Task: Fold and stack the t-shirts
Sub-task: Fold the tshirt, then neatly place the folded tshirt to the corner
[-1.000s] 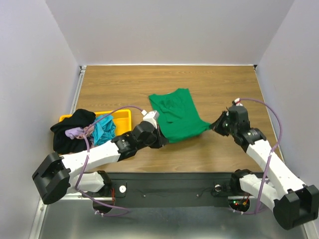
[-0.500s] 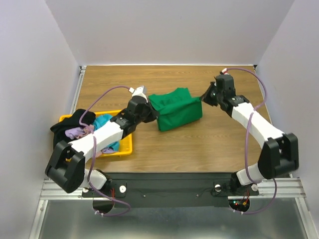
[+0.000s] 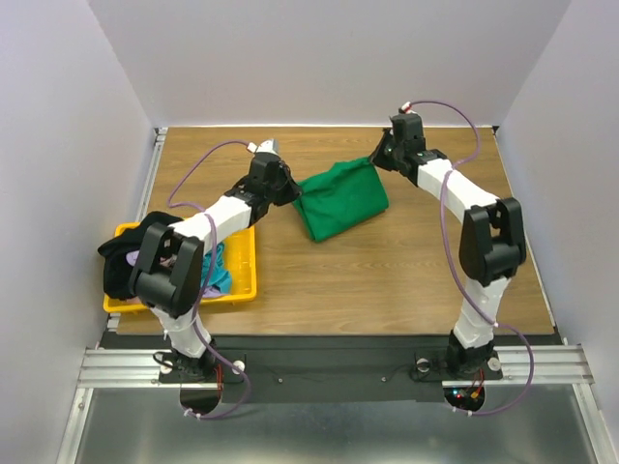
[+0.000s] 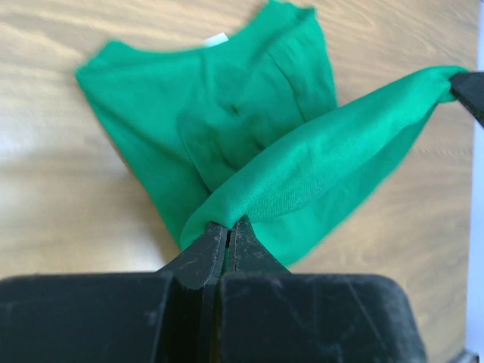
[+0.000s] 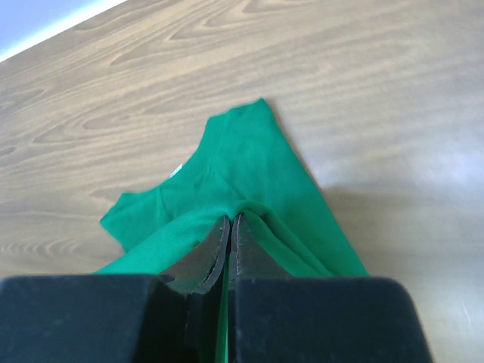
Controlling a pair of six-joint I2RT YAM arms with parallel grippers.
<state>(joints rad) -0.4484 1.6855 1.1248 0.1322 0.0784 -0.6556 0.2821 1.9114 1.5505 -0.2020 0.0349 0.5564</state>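
The bright green t-shirt lies folded over on the wooden table at centre back. My left gripper is shut on its left corner; the left wrist view shows the cloth pinched at the tips and stretched tight to the right. My right gripper is shut on the shirt's far right corner; the right wrist view shows green cloth clamped between the tips. Black, teal and lavender-pink t-shirts sit heaped in the bin at the left.
A yellow plastic bin stands at the table's left near side, with the black shirt hanging over its left rim. Grey walls close the table on three sides. Both arms stretch far over the table toward the back.
Both grippers carried the shirt's near edge away from the bases toward the back, folding the green shirt over itself. The arms are now stretched out much farther.
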